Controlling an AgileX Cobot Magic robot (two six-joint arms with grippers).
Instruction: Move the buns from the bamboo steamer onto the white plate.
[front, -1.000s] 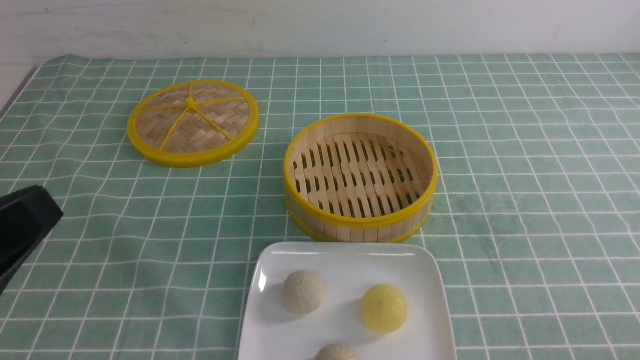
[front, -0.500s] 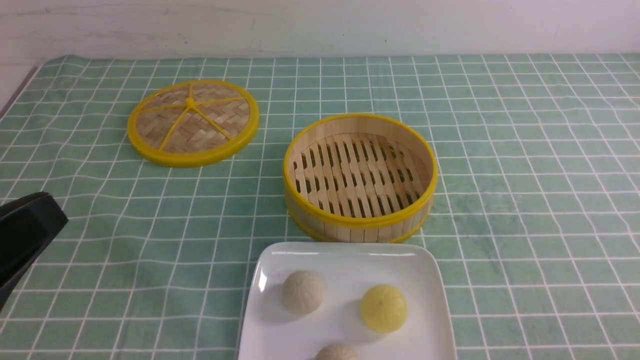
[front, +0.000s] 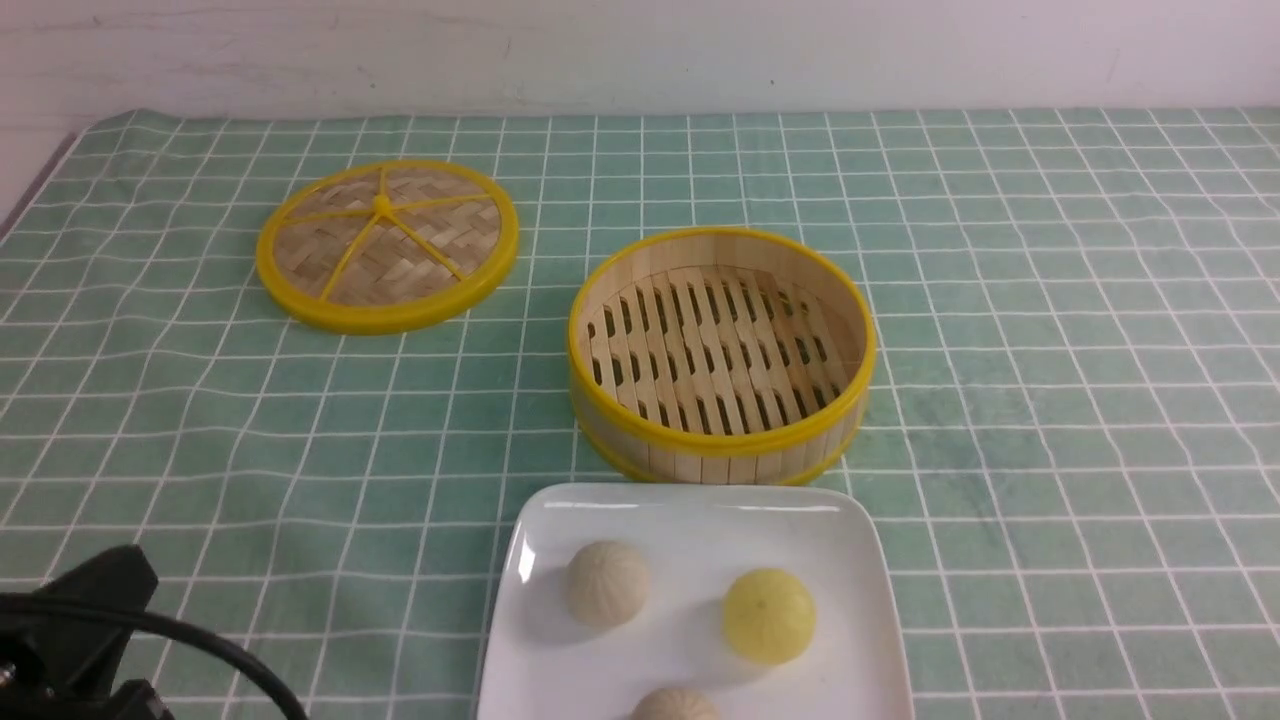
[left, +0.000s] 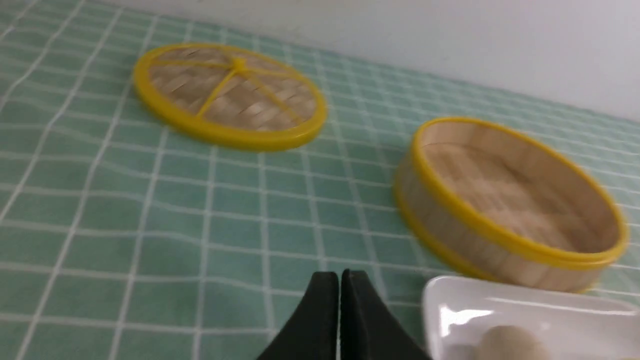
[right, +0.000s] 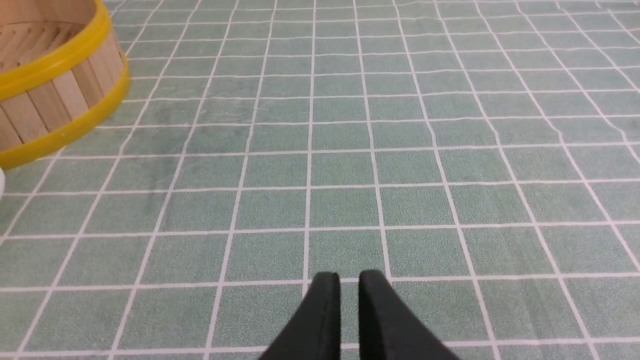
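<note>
The bamboo steamer (front: 720, 350) stands mid-table with nothing on its slatted floor. Just in front of it the white plate (front: 690, 520) carries the buns: a cream-white one (front: 607, 583) and a pale yellow one (front: 768, 616). A browner bun (front: 675, 705) lies at the plate's near edge. My left gripper (left: 340, 275) is shut and empty, low over the cloth left of the plate (left: 550, 310) and apart from it. My left arm (front: 80, 625) shows at the near left corner. My right gripper (right: 349, 277) is all but shut, empty, over bare cloth right of the steamer (right: 55, 85).
The flat woven lid (front: 387, 245) with its yellow rim lies at the back left, also in the left wrist view (left: 230, 97). A green checked cloth (front: 1050, 400) covers the table up to the white wall behind.
My left arm has dropped from the left edge of the front view down to the near left corner. Buns, plate, steamer and lid have not moved.
</note>
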